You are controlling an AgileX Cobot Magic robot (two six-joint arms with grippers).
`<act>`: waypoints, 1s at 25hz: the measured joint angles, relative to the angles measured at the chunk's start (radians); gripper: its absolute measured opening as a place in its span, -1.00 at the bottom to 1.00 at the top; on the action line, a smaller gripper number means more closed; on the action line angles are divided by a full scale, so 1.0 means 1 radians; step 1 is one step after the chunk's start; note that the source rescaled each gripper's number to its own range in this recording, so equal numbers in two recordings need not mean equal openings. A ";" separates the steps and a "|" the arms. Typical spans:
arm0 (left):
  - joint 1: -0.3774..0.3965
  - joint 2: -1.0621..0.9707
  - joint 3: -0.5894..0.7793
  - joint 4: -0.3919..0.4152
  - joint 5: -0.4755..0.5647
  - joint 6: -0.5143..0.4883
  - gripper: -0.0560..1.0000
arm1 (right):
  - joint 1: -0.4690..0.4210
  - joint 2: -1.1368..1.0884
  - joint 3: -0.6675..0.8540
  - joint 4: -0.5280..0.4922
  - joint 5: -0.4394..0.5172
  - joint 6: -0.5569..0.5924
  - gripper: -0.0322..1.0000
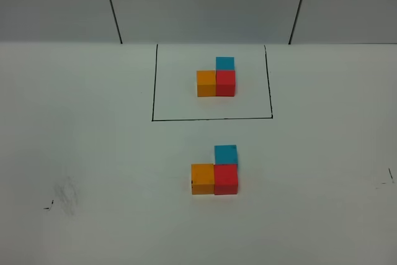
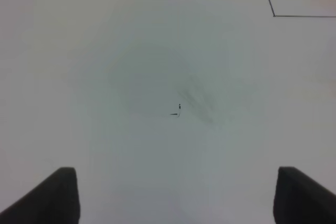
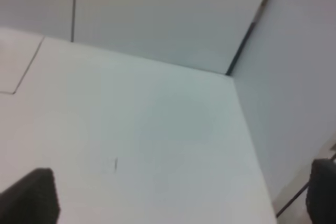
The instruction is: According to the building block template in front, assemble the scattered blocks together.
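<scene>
On the white matte table (image 1: pixel 93 153), the thin black-lined square outline (image 1: pixel 152 85) frames a fixed L-shaped trio of small cubes (image 1: pixel 217 77). Just in front of that outline, outside it, lie the three loose matte cubes: the orange cube (image 1: pixel 202 179) touches the red cube (image 1: pixel 226 179) side by side, and the light blue cube (image 1: pixel 226 154) sits directly behind the red one, touching it. The left gripper (image 2: pixel 176 195) hovers over bare table with its fingers spread, grasping nothing. The right gripper (image 3: pixel 181 198) likewise stands released and empty.
</scene>
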 joint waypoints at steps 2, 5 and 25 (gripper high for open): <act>0.000 0.000 0.000 0.000 0.000 0.000 0.31 | 0.007 0.000 0.061 0.025 -0.027 0.014 0.84; 0.000 0.001 0.000 0.000 0.000 0.000 0.31 | 0.013 0.000 0.145 0.050 -0.069 0.080 0.80; 0.000 0.001 0.000 0.000 0.000 0.002 0.31 | 0.013 0.001 0.308 0.054 -0.126 0.150 0.28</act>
